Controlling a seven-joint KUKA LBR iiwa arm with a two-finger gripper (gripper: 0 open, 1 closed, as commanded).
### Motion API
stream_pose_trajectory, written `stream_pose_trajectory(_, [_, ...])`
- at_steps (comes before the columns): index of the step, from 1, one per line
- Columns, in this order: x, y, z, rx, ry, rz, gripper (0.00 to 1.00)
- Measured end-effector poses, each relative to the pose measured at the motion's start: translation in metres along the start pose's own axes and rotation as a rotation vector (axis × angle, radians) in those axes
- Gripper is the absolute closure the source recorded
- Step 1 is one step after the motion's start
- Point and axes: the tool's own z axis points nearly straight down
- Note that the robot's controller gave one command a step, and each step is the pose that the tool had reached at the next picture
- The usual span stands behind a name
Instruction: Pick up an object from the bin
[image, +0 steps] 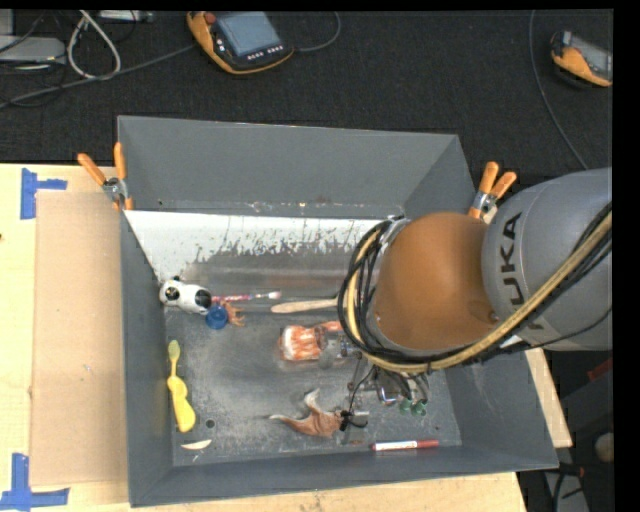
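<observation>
Camera view: end effector (349, 414) hangs low beside a brown crumpled scrap (312, 424) on the bin (290, 170) floor, seemingly placed to grasp it; whether spread or pressed together, cannot tell.

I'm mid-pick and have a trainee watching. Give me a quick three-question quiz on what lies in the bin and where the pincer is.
1. True or false: the yellow brush-like tool lies near the left side of the bin, well away from the pincer.
2. Which thing lies nearest the pincer?
A) the black-and-white toy
B) the brown crumpled thing
C) the small blue cap
3. Fill in: the red-and-white pen lies along the bin floor's ____ edge as the view shows it (top or bottom).

Key: 1 true; 2 B; 3 bottom.
</observation>
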Motion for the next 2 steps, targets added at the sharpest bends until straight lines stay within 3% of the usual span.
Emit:
stream_pose_trajectory(1, [-0.002,0.000,-0.003,-0.001,-0.007,0.004,0.00])
stream_pose_trajectory(2, [-0.001,-0.014,0.073,0.000,-0.009,-0.075,0.00])
